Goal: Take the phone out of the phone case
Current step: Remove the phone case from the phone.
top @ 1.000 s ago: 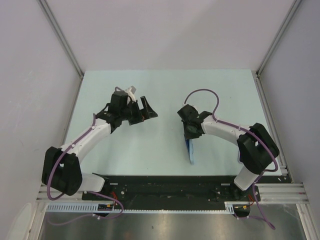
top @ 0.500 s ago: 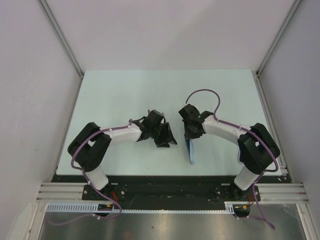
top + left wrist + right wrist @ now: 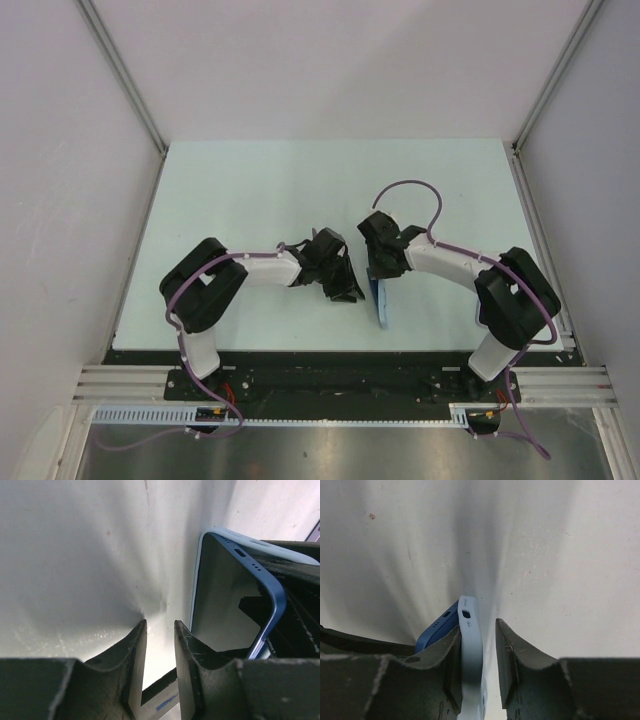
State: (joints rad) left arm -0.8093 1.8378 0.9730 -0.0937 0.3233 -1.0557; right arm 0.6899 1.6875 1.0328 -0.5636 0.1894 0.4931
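While the left gripper [image 3: 160, 625] sat lower centre, narrowly apart and empty, the phone [image 3: 225, 600] stood at right. The right gripper [image 3: 477, 625] loosely straddled the case [image 3: 470, 645].

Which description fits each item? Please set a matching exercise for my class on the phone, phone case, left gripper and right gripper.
Items:
1. phone
2. phone case
3. left gripper
4. right gripper

Descriptions:
A. pale blue
B. nothing between its fingers
C. dark blue rim, dark screen
D. case between its fingers

Pairs: 1-C, 2-A, 3-B, 4-D
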